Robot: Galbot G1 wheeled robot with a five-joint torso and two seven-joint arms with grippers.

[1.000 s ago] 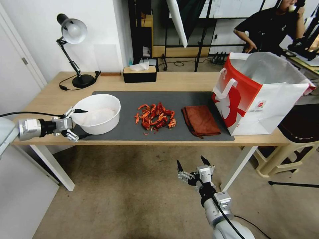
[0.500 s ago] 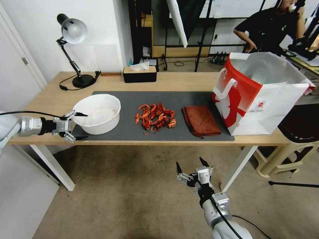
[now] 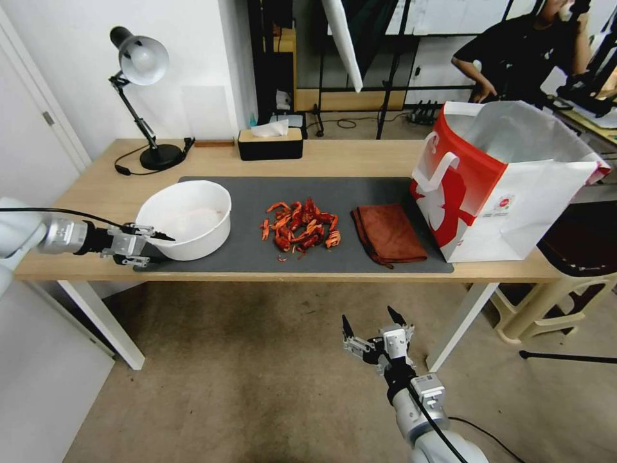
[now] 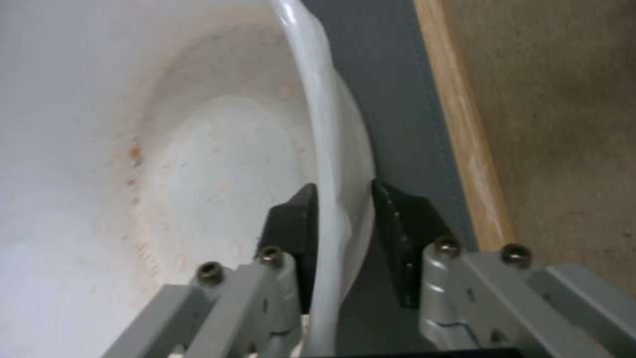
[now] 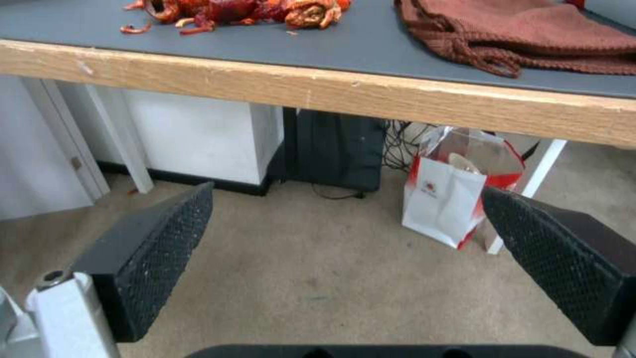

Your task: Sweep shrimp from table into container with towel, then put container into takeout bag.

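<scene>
The white container point(image 3: 186, 218) stands at the left end of the grey mat point(image 3: 373, 190) on the table point(image 3: 360, 157). My left gripper point(image 3: 157, 249) is shut on its near-left rim. In the left wrist view the two black fingers point(image 4: 404, 223) of this gripper point(image 4: 345, 191) pinch the container wall point(image 4: 198, 149) from inside and outside. The shrimp point(image 3: 301, 231) lie heaped mid-mat, with the folded rust-brown towel point(image 3: 389, 235) to their right. The takeout bag point(image 3: 508, 186) stands open at the right end. My right gripper point(image 3: 369, 321) hangs open below the table's front edge, under the shrimp point(image 5: 245, 10) and towel point(image 5: 530, 37).
A desk lamp point(image 3: 144, 96) and a black tissue box point(image 3: 270, 145) stand at the table's back. A plastic stool point(image 3: 559, 302) sits on the floor to the right. Under the table a small red and white bag point(image 5: 450, 199) rests on the carpet.
My left gripper has closed from open onto the container's rim, and the container has shifted slightly left. The right gripper has barely moved.
</scene>
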